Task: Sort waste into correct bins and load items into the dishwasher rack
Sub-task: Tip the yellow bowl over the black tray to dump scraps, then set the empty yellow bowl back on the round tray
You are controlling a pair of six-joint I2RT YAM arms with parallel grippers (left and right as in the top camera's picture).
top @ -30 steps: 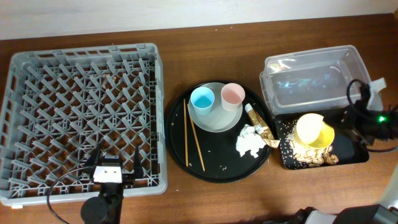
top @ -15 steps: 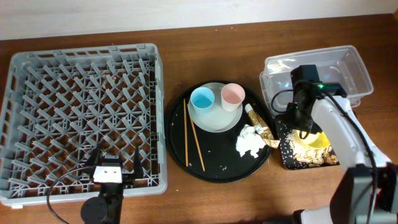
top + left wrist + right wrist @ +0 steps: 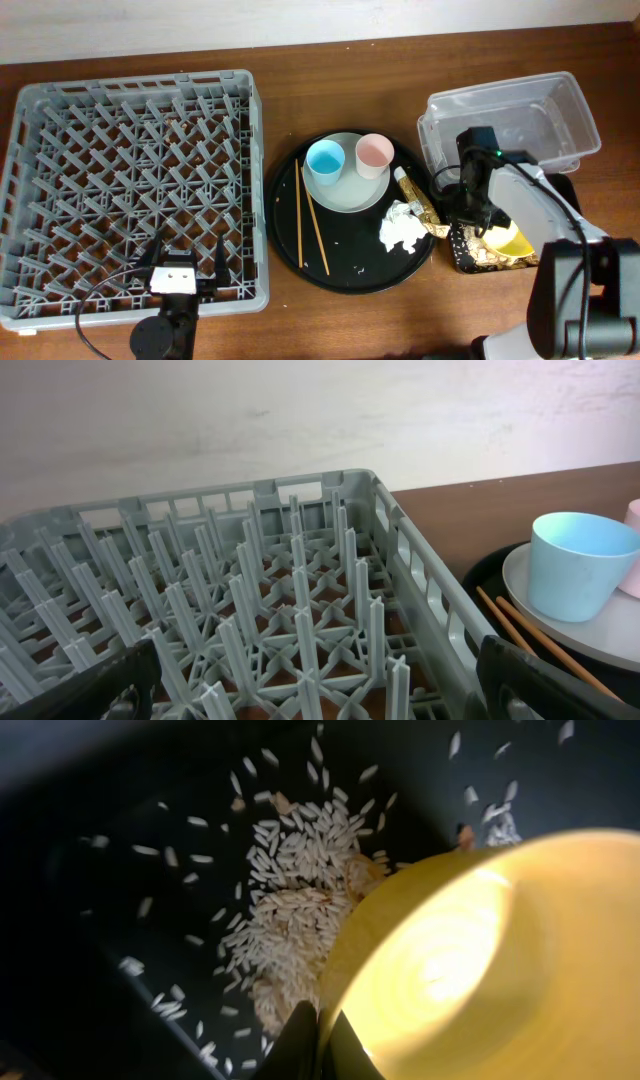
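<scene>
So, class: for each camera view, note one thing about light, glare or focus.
Overhead: evenly lit and sharp, with white glare on the clear tub. Left wrist: the rack is crisp, the near fingers dark and blurred. Right wrist: the yellow bowl glares bright against a dim black tray.

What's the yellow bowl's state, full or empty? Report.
Empty: the yellow bowl shows a bare inside; scraps lie on the black tray beside it.

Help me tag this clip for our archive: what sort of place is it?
Probably a lab tabletop staged for dish clearing: a dishwasher rack, a round black tray of cups, a robot arm at a wooden table.
</scene>
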